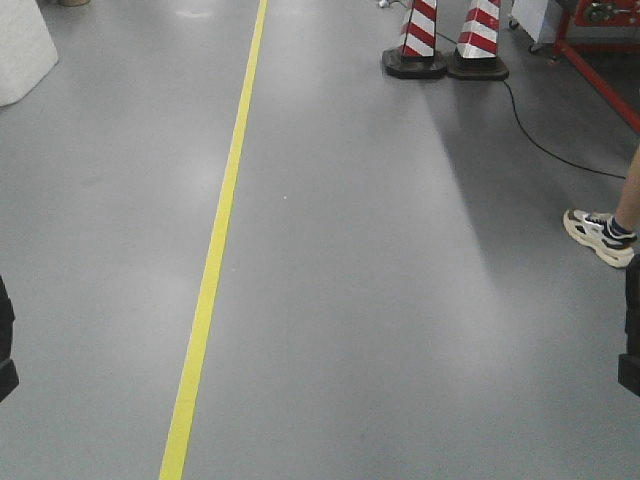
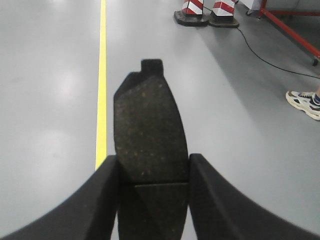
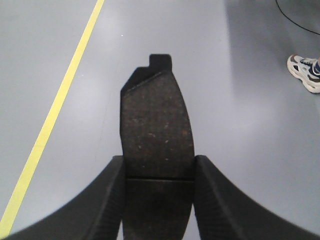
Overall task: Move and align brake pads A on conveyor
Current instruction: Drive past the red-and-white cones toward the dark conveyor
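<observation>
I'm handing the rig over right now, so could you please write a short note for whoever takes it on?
Left gripper: shut on a pad.
Right gripper: shut on a second pad.
Conveyor: not in view. Ahead are grey floor, a yellow line, cones and someone's shoe.
Done: two pads in hand.
Left: reach the conveyor, place and align them; other pads unseen.

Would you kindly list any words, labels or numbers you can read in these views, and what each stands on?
No readable text in any view.
Left pad, in the left hand: speckled face, no marking.
Right pad, in the right hand: likewise none.
Cones: red and white stripes only.
Shoe: no legible logo.
</observation>
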You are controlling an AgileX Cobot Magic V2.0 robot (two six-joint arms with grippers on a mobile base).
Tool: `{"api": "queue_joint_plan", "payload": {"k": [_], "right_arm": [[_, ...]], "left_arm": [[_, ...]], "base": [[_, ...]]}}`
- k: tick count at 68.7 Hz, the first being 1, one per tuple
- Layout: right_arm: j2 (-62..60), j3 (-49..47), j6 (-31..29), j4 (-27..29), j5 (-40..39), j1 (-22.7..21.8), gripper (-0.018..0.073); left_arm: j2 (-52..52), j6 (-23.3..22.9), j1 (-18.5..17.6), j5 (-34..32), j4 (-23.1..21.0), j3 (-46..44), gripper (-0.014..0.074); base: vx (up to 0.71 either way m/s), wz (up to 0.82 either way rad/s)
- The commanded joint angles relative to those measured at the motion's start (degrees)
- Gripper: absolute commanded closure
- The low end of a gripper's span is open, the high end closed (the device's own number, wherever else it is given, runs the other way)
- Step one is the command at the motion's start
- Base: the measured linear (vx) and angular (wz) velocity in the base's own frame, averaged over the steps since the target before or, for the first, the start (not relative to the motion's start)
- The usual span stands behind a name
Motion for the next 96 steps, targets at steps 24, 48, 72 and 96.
{"api": "queue_joint_plan", "payload": {"k": [24,48,72,96], "right_arm": [[-0.2,-1.7,-0.2,0.5,-4.7,-0.1,0.0565],[-0.2,-1.7,-0.2,0.5,-4.7,-0.1,0.0565],[-0.2,-1.7,-0.2,0.5,-4.7,-0.1,0.0565],[-0.2,-1.7,-0.2,0.5,-4.6,-0.1,0.0565]], "left_arm": [[-0.2,-0.1,-0.4,-5.2,-0.7,-1.9,0.0493],[-0.2,-0.1,-0.4,-5.2,-0.7,-1.9,0.0493],[-0.2,-0.1,-0.4,-5.2,-0.7,-1.9,0.0493],[-0.2,-0.1,-0.4,-5.2,-0.7,-1.9,0.0493]], "base": [[0.54,0.01],[0.54,0.01],[0.55,0.03],[0.58,0.01]]}}
